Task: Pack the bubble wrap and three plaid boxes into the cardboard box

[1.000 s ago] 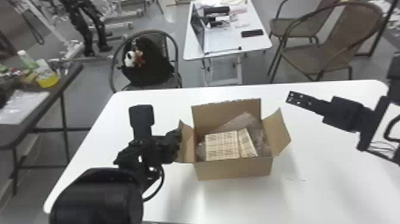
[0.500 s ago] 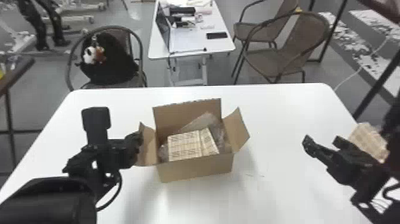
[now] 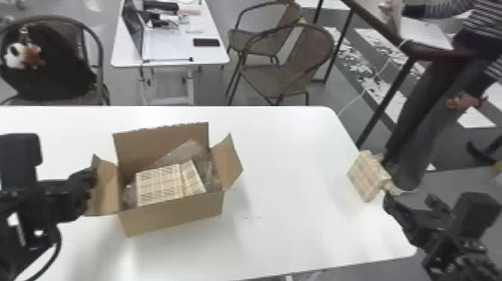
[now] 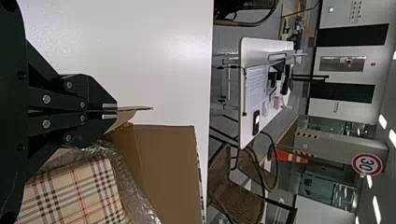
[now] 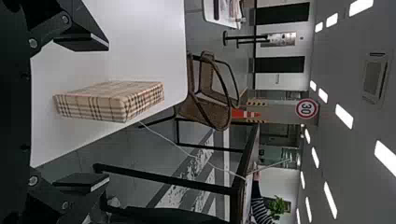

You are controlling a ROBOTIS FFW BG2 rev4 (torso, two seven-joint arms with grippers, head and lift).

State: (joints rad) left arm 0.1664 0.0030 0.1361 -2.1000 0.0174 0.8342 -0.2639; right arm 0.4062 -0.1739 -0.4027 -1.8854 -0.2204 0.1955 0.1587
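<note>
A white tabletop (image 3: 291, 149) is spreading across the middle and lower part of the head view. At upper centre, a smaller white table (image 3: 164, 48) is holding a laptop (image 3: 132, 31) and a black oblong (image 3: 206, 42); beside it, woven chairs (image 3: 272, 80) are standing on grey floor (image 3: 119, 86). At upper left, another chair (image 3: 100, 59) is bearing a black bag (image 3: 52, 74). A dark frame (image 3: 384, 102) is slanting at upper right. In the right wrist view, ceiling lamps (image 5: 344, 116) are glowing, and an orange cone (image 5: 243, 114) is standing near a round, red-rimmed sign (image 5: 307, 108).
</note>
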